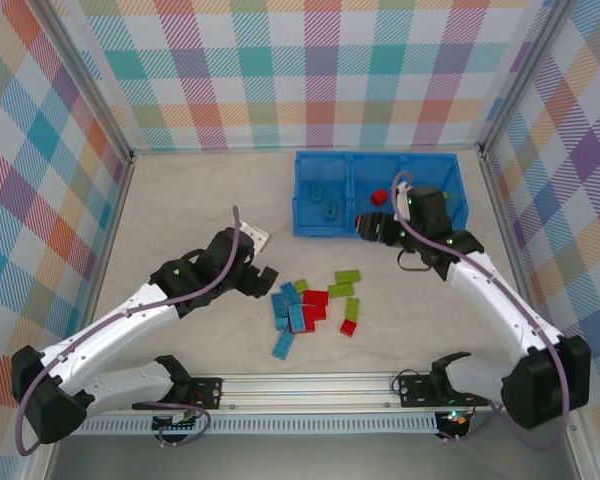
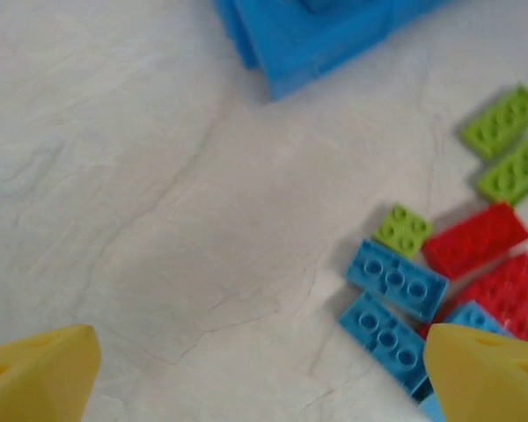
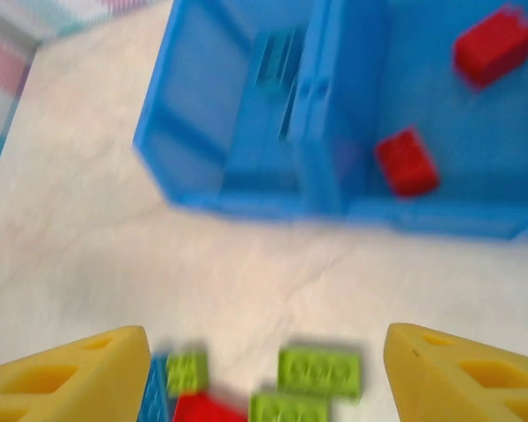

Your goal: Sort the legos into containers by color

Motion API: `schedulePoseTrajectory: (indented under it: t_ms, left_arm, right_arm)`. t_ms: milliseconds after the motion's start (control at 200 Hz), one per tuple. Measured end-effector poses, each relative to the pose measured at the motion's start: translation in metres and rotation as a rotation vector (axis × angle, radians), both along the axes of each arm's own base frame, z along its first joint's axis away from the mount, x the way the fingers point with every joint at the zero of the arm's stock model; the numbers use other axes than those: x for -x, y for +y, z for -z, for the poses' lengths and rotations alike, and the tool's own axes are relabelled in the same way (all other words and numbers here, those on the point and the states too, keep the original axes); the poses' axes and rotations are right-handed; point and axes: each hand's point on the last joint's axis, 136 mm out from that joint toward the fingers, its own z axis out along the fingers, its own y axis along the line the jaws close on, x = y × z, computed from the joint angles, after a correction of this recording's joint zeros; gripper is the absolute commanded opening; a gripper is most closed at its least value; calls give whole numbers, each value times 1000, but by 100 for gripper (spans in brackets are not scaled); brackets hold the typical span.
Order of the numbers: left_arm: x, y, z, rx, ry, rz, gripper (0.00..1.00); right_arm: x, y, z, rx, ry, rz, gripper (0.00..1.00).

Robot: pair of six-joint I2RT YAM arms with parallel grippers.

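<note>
Starting from above, the loose legos (image 1: 310, 305) are heaped toward the near edge of the surface (image 1: 180, 205); the blue bin (image 1: 298, 195) is set at the far edge, a red brick (image 1: 379, 197) in its middle compartment. In the left wrist view the left gripper (image 2: 264, 378) is spread, nothing held, beside light blue bars (image 2: 396, 280). In the right wrist view the right gripper (image 3: 268, 378) is parted, empty; two red bricks (image 3: 407, 161) are seen in one compartment.

You've got a pale, stone-veined table (image 1: 180, 200) under everything, and in the left wrist view faint grey lines wander across it. Pastel plaid panels (image 1: 310, 70) wall it in at the left, back and right, and a silver metal rail (image 1: 310, 384) runs along the near edge.
</note>
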Motion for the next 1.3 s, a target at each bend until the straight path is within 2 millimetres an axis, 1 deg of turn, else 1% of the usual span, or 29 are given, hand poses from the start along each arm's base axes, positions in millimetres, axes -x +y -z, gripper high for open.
schedulePoseTrajectory:
  t_ms: [60,130,200,280,375,450,535,595,700,810,925,1060,1145,1300]
  left_arm:
    - [0,-2,2,63,26,-86,84]
    - [6,-15,12,126,73,-172,74]
    - [14,-33,27,162,134,-247,73]
    - [24,-54,47,168,204,-313,73]
    - [35,-77,71,150,267,-366,71]
    - [46,-89,89,131,303,-390,69]
    - [56,-93,108,115,343,-415,67]
    - [61,-93,117,108,370,-429,65]
    - [65,-94,131,89,402,-438,58]
    - [66,-97,139,87,418,-441,50]
    - [66,-98,143,85,423,-443,42]
    - [65,-98,143,85,419,-444,41]
    - [65,-98,144,82,419,-445,41]
    - [65,-96,152,56,421,-451,42]
  right_arm:
    - [24,5,16,11,69,-50,73]
    - [53,7,36,29,162,-98,73]
    - [76,7,47,44,228,-130,73]
    - [90,4,50,52,260,-143,74]
    - [93,2,49,53,259,-142,74]
    - [93,2,50,56,266,-142,75]
    - [93,2,52,61,274,-144,75]
    - [92,2,54,64,280,-144,75]
    - [92,2,55,66,284,-143,75]
    - [93,2,55,67,287,-143,75]
    - [95,1,56,70,295,-143,76]
    - [97,0,55,69,295,-144,75]
    - [102,0,55,73,308,-153,75]
    - [111,2,57,87,334,-172,75]
